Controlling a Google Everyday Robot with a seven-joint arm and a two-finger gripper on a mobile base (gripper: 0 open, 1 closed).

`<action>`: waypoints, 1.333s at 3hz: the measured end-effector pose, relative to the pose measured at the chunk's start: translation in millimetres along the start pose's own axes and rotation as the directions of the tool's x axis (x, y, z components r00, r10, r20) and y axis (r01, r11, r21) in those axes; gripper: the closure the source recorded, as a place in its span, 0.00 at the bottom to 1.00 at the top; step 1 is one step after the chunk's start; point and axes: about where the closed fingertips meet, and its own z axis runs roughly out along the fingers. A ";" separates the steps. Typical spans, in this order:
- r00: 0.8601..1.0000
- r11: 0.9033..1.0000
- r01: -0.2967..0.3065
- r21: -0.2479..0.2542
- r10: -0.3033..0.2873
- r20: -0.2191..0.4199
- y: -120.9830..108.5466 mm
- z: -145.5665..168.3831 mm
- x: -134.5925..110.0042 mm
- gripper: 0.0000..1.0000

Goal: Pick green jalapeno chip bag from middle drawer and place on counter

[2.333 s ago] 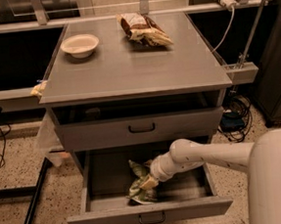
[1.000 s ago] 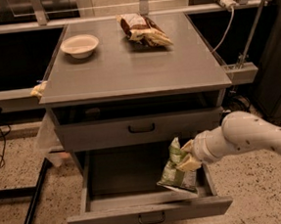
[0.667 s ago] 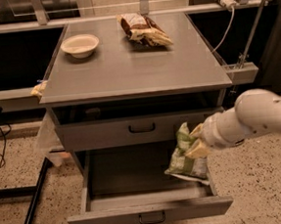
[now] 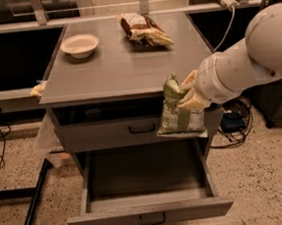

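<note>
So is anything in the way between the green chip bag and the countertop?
Nothing visible. The gripper holds the green jalapeno chip bag in front of the counter, near its right front edge. The white bowl and brown chip bag sit farther back.

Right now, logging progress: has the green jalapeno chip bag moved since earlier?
Yes: the gripper lifted the bag from the middle drawer up to the counter edge.

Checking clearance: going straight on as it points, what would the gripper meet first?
Holding the bag, the gripper points left, level with the counter front edge. It would probably meet that edge first, though depth is unclear.
</note>
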 end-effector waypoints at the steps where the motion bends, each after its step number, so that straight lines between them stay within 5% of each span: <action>1: 1.000 1.000 0.000 0.000 0.000 0.000 0.1 0.2 0.1 1.00; 2: 1.000 1.000 0.015 0.013 -0.015 -0.017 -7.4 2.5 -2.5 1.00; 4: 0.991 0.996 0.085 0.026 -0.082 -0.108 -77.0 -7.0 -23.3 1.00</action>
